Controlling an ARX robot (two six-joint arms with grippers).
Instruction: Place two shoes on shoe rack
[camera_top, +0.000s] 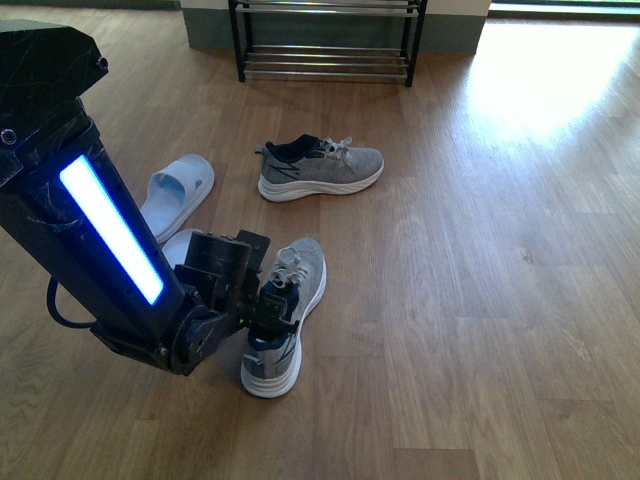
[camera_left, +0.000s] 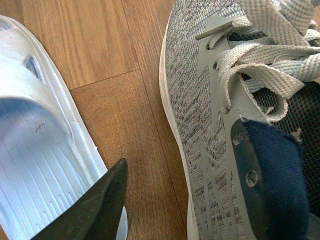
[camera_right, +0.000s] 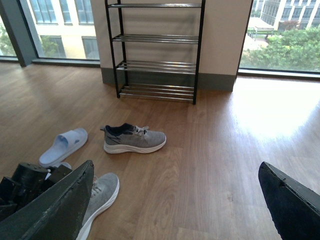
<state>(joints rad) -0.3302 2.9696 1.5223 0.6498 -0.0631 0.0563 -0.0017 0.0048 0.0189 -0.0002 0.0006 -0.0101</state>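
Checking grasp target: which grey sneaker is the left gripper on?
The near sneaker beside the white slides, with the left gripper at its collar. The other sneaker lies alone, closer to the shoe rack.

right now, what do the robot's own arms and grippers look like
The left arm is a black, boxy column with a glowing white-blue light strip along one face and a black cable looping near its lower joint. The left gripper is black and blocky. The right arm itself is out of view; the right gripper shows only two dark, wedge-shaped fingers.
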